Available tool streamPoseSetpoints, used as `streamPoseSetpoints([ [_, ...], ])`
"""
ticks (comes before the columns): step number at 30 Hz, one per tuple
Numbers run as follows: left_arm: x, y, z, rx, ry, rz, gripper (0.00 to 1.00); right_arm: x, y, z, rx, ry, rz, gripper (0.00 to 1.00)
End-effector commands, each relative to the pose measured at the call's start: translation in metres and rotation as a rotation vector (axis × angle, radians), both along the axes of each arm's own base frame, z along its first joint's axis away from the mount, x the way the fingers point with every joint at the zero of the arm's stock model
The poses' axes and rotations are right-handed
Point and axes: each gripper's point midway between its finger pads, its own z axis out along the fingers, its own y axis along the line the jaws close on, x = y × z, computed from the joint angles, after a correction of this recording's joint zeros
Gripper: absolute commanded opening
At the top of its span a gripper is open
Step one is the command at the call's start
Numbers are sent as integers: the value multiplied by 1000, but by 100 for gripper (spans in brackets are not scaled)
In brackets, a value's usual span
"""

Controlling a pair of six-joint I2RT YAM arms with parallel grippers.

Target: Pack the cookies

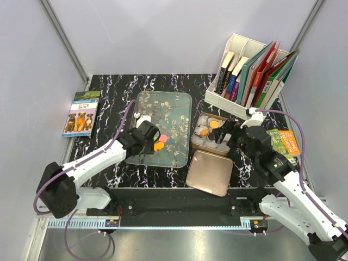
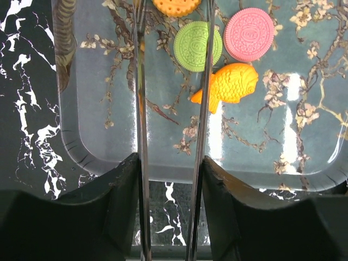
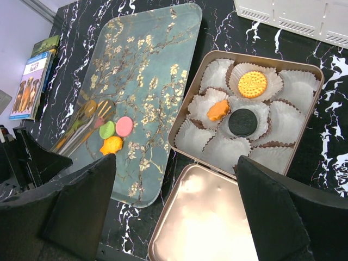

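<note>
Left gripper low at the tray's near rim, cookies ahead; right gripper wide over the open tin.

My left gripper (image 2: 171, 81) stands half spread just inside the near rim of the glossy blossom-patterned tray (image 2: 98, 109); an orange scalloped round cookie (image 2: 176, 5) lies between the arms of the tongs I hold, a sliver of tray showing beside it; a green embossed round cookie (image 2: 190, 46), a pink round cookie (image 2: 249, 33) and a yellow-orange fish-shaped cookie (image 2: 231, 81) cluster just right; bare tray spreads either side. My right gripper (image 3: 176, 168) is spread wide above the open rose-gold square tin (image 3: 318, 81), the lid beside it; the tin holds an orange ridged cookie (image 3: 253, 84), a small orange cookie (image 3: 218, 110) and a black round cookie (image 3: 242, 122), free paper cups around them.
</note>
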Motion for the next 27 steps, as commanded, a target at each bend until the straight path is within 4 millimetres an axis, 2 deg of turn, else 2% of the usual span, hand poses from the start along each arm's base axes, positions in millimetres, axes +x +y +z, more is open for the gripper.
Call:
streamPoseSetpoints([
  [1, 13, -10, 7, -37, -37, -10, 43, 1, 2, 8, 14, -30, 7, 100],
  [4, 15, -9, 15, -38, -58, -9, 37, 1, 2, 8, 13, -32, 6, 100],
  [9, 20, -1, 45, -26, -133, -7, 32, 3, 3, 10, 13, -32, 6, 100],
  [10, 25, -1, 60, -32, -167, -1, 32, 3, 3, 11, 13, -32, 7, 100],
  [12, 27, 0, 76, -38, -198, -12, 32, 3, 3, 13, 12, -39, 6, 100],
  [13, 30, -4, 94, -67, -235, -17, 32, 4, 2, 14, 11, -41, 5, 100],
  [15, 32, -12, 113, -95, -272, -47, 32, 4, 1, 16, 7, -49, -1, 100],
  [16, 36, -19, 130, -122, -302, -57, 32, 4, 1, 17, 7, -51, -2, 100],
  [19, 44, -44, 145, -128, -314, -132, 33, 5, -1, 21, 4, -62, -12, 100],
  [20, 45, -51, 146, -122, -312, -157, 33, 5, -2, 22, 4, -65, -12, 100],
  [25, 44, -123, 148, -138, -292, -325, 30, 4, -8, 32, -1, -86, -32, 100],
  [27, 44, -145, 149, -159, -291, -377, 30, 2, -12, 37, -2, -101, -43, 100],
])
